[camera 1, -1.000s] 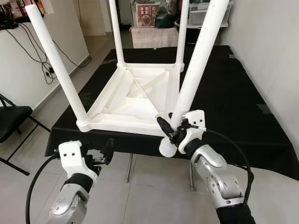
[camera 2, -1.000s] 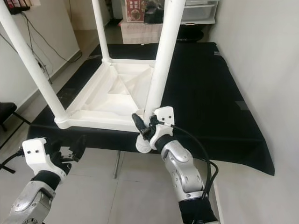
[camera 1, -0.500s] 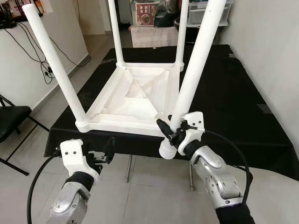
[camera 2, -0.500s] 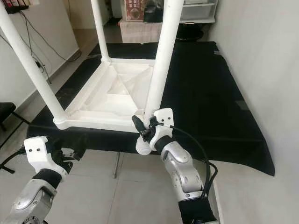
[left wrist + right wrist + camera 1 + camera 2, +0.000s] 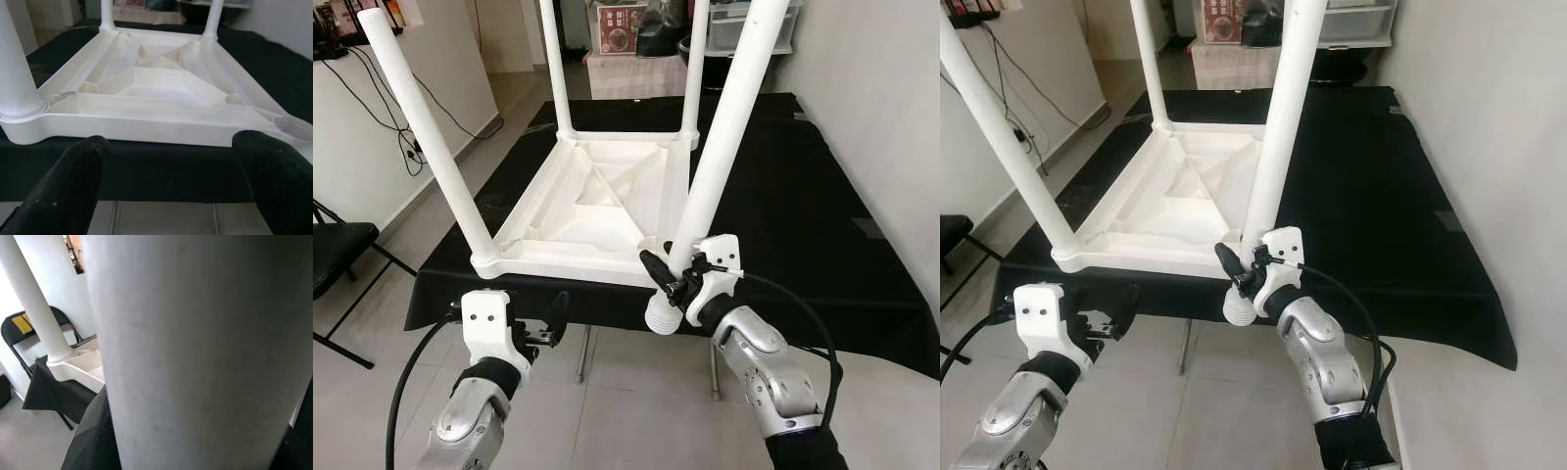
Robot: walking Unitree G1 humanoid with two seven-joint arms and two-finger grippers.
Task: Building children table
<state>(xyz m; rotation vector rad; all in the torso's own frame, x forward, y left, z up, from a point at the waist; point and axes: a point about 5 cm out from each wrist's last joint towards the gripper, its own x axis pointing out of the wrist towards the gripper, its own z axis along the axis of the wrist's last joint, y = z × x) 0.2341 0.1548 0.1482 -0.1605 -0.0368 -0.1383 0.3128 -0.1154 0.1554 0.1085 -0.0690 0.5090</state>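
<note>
The left gripper (image 5: 558,315) has advanced, fingers spread, toward the near edge of the inverted white plastic table top (image 5: 592,211) on the black-draped surface (image 5: 803,196). The right gripper (image 5: 668,277) pinches the fourth white cylindrical leg (image 5: 724,137), its base just below the vacant corner socket; insertion remains.

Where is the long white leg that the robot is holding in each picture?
Left eye view: the long white plastic table leg rises right of centre.
Right eye view: the leg rises at centre.
Left wrist view: its threaded end pokes in.
Right wrist view: up close.
Shared landmark: the upturned white tabletop.
</note>
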